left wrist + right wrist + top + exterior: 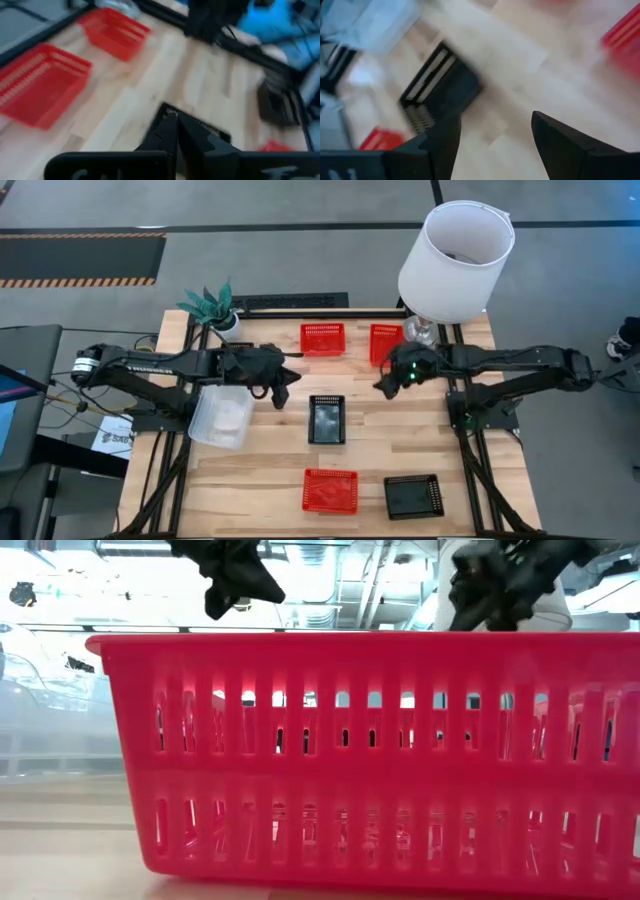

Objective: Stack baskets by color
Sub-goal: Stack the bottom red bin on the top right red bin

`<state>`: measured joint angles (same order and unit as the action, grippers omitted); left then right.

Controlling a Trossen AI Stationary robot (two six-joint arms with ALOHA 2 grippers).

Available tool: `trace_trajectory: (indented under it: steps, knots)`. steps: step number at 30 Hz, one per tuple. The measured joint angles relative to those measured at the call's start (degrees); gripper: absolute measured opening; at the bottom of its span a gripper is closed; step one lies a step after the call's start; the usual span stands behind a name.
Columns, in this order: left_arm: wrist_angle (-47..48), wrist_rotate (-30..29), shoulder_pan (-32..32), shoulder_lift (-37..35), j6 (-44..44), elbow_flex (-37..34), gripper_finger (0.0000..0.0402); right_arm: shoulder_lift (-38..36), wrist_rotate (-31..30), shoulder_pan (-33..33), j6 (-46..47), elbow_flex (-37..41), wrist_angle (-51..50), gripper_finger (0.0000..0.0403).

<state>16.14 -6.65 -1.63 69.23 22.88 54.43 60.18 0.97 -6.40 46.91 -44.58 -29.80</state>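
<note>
Your wooden table on grey floor, red baskets far, black basket centre, clear basket left, left gripper pinched together empty, right gripper fingers apart above the boards, lampshade far right.

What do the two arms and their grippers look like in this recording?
Both arms are black, slim and jointed, on black frame mounts. The left arm carries pale lettering along its link, a round silver-white cap at its base end, and loose cables nearby. The right arm shows a small green light near the right gripper. The left gripper has flat, tapering, matte black fingers.
</note>
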Motion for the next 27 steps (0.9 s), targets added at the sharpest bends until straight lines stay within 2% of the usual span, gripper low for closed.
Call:
trace_trajectory:
  steps: [5,9,13,15,18,20,27]
  knots:
    - [6.4,11.2,-3.5,0.2,-8.8,0.0,0.0,1.1,0.5,13.1,7.8,-2.9,-5.7,0.025]
    - [12.9,13.3,-5.4,-1.1,-15.9,0.0,0.0,2.2,-1.4,22.4,13.5,-4.2,-5.1,0.0238]
    - [14.7,15.3,-6.6,-3.6,-19.4,0.0,0.0,4.0,-4.3,25.3,20.4,-4.6,-0.1,0.0235]
    - [14.6,15.3,-7.1,-4.9,-20.5,0.0,0.0,6.2,-5.2,27.8,15.7,-4.4,4.6,0.0235]
    - [14.0,15.5,-8.6,-6.6,-22.4,0.0,0.0,12.5,-8.5,31.1,0.3,-4.6,20.1,0.0234]
    - [13.9,15.9,-9.9,-7.6,-23.1,0.0,0.0,17.3,-9.0,31.2,-4.1,-5.4,25.2,0.0234]
    - [12.2,25.6,-14.3,-8.1,-25.3,0.0,0.0,31.7,-5.4,29.2,-6.2,-13.8,22.4,0.0234]
